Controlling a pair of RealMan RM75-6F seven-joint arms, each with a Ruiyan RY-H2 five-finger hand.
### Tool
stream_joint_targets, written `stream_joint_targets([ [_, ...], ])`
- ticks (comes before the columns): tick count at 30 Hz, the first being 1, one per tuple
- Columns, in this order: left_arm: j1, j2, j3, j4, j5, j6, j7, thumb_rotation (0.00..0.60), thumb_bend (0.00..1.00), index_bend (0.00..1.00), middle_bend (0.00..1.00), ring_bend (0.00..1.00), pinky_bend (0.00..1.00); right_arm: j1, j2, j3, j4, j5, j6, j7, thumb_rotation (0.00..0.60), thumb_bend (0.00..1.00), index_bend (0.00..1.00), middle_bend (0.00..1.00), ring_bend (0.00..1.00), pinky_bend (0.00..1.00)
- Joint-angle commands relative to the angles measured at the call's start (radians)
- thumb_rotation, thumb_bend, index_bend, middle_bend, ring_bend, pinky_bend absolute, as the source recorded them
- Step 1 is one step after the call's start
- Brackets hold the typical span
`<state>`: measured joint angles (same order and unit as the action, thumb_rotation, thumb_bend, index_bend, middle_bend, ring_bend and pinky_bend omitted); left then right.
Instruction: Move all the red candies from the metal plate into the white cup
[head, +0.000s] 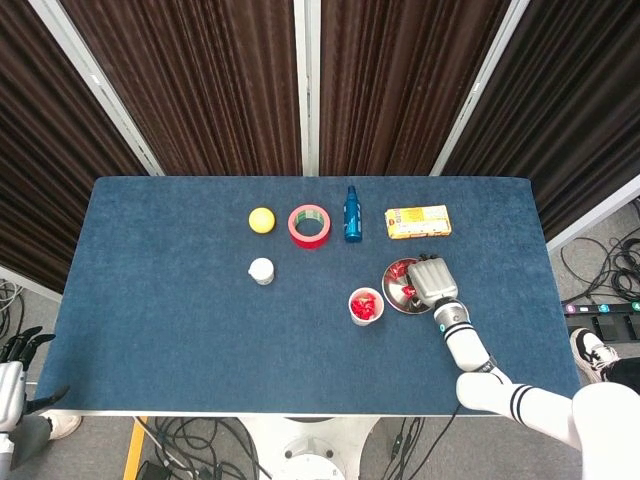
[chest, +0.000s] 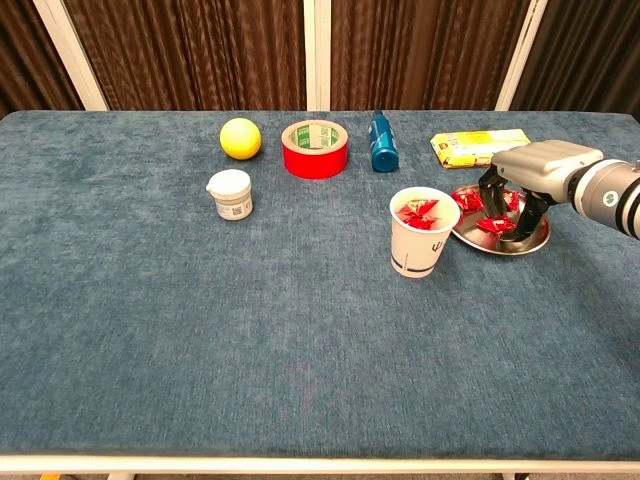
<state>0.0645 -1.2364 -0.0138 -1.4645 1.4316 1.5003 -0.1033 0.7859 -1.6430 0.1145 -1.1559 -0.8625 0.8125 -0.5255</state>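
Note:
The metal plate (chest: 537, 238) lies right of the white cup (chest: 422, 232) and still holds a few red candies (chest: 497, 225). More red candies (chest: 418, 211) show inside the cup. My right hand (chest: 520, 185) hangs over the plate, fingers pointing down and apart, straddling one candy without lifting it. From the head view, the right hand (head: 431, 279) covers much of the plate (head: 393, 285), with the cup (head: 366, 306) to its left. My left hand (head: 14, 352) hangs off the table's left front corner, fingers spread, holding nothing.
Along the far side stand a yellow ball (chest: 240, 138), a red tape roll (chest: 315, 147), a blue bottle (chest: 381, 141) and a flat yellow box (chest: 475, 147). A small white jar (chest: 230, 193) sits left of the cup.

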Motion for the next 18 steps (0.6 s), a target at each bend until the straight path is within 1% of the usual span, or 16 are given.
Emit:
stream_joint_targets([
  [1, 0.0, -0.001, 0.0, 0.001, 0.0, 0.0, 0.0, 0.6, 0.09, 0.3, 0.25, 0.17, 0.28, -0.002, -0.002, -0.001, 0.003, -0.003, 0.0, 0.001, 0.6, 0.18, 0.5, 0.46, 0.21, 0.27],
  [12, 0.001, -0.003, 0.0, 0.005, -0.002, 0.0, -0.003, 0.6, 0.09, 0.3, 0.25, 0.17, 0.28, -0.004, -0.013, 0.001, 0.011, -0.022, -0.005, 0.013, 0.6, 0.21, 0.51, 0.48, 0.23, 0.27],
  [18, 0.002, -0.005, 0.0, 0.008, -0.003, 0.0, -0.004, 0.6, 0.09, 0.3, 0.25, 0.17, 0.28, -0.005, -0.022, 0.0, 0.016, -0.03, -0.008, 0.016, 0.6, 0.26, 0.54, 0.51, 0.24, 0.27],
])
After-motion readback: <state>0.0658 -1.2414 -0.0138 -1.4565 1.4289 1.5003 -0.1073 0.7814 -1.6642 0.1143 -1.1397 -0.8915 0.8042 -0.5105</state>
